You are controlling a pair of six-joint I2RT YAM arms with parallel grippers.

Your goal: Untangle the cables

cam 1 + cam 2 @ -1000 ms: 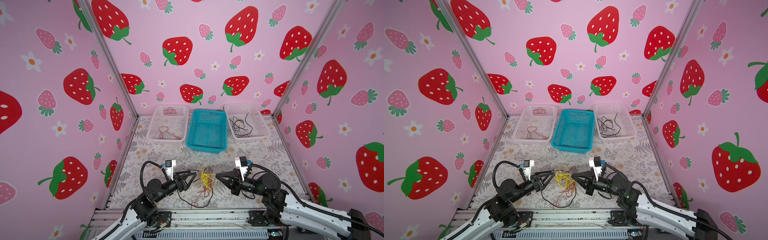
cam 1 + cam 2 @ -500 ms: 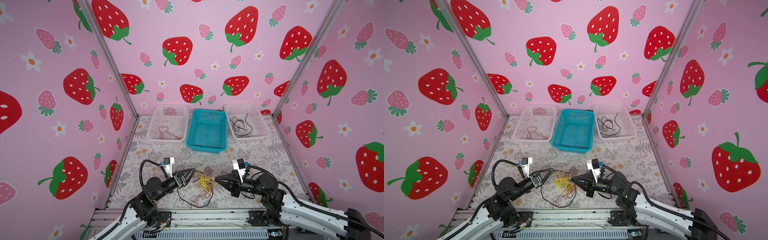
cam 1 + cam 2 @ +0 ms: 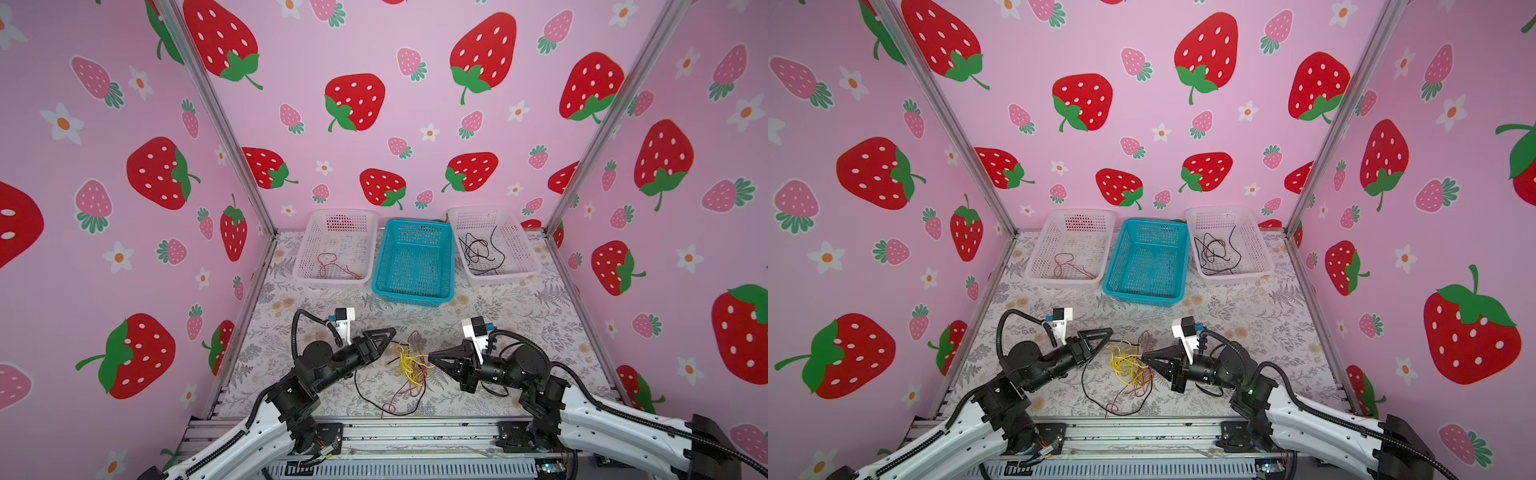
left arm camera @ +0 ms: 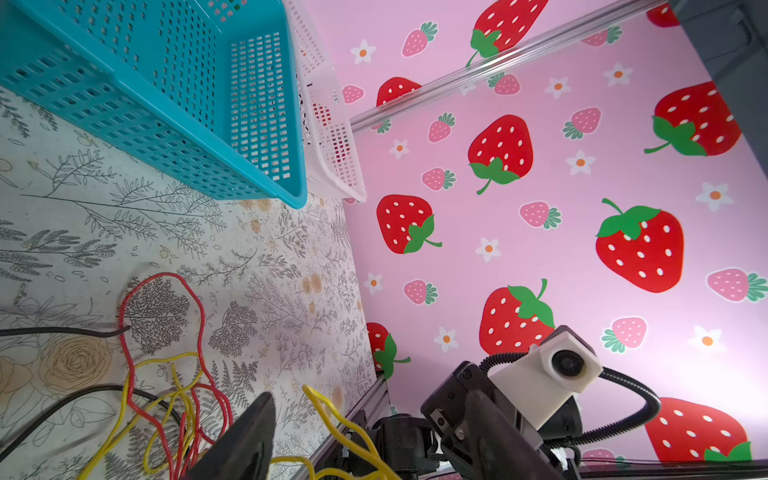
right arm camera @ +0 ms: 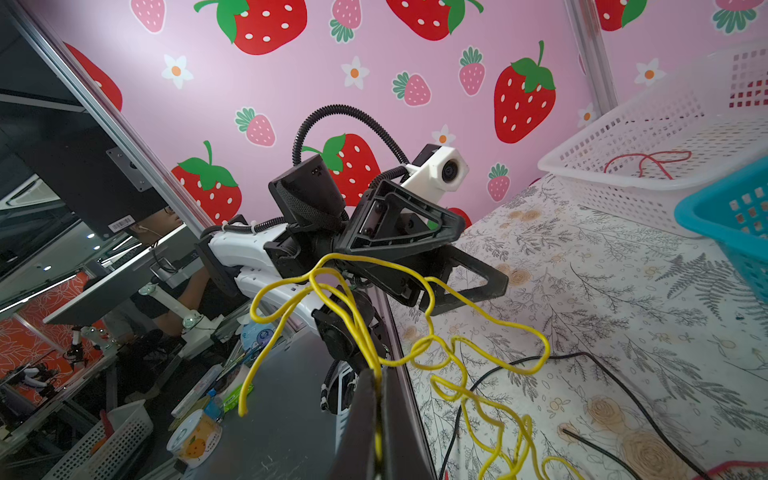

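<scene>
The right end effector (image 3: 430, 358) is closed on the yellow cable (image 3: 405, 362). In the right wrist view its jaws are seen pressed together with a yellow strand pinched between them, and the rest of the yellow cable (image 5: 419, 345) is draped in loose loops ahead of its tip.

The cables (image 3: 1127, 368) are bunched in one tangle on the worktop (image 3: 519, 316). The tangle is set between the two end effectors, directly ahead of both tips in both top views.

The left end effector (image 3: 388, 336) is held just short of the tangle, with its jaws apart and nothing clamped. The gap is shown plainly in the right wrist view, where a yellow loop is seen crossing in front of the left end effector (image 5: 484, 257). Whether that loop passes between the jaws cannot be told.

In the left wrist view both fingers are shown. A loop of the red cable (image 4: 166, 274) is laid flat on the worktop ahead of them, and the black cable (image 4: 62, 331) is met at that loop's side.

The black cable (image 3: 357, 388) is trailed back from the tangle, behind both tips, between the two arms.

Well beyond both end effectors a blue basket (image 3: 411, 297) is flanked by two white baskets (image 3: 332, 282).
</scene>
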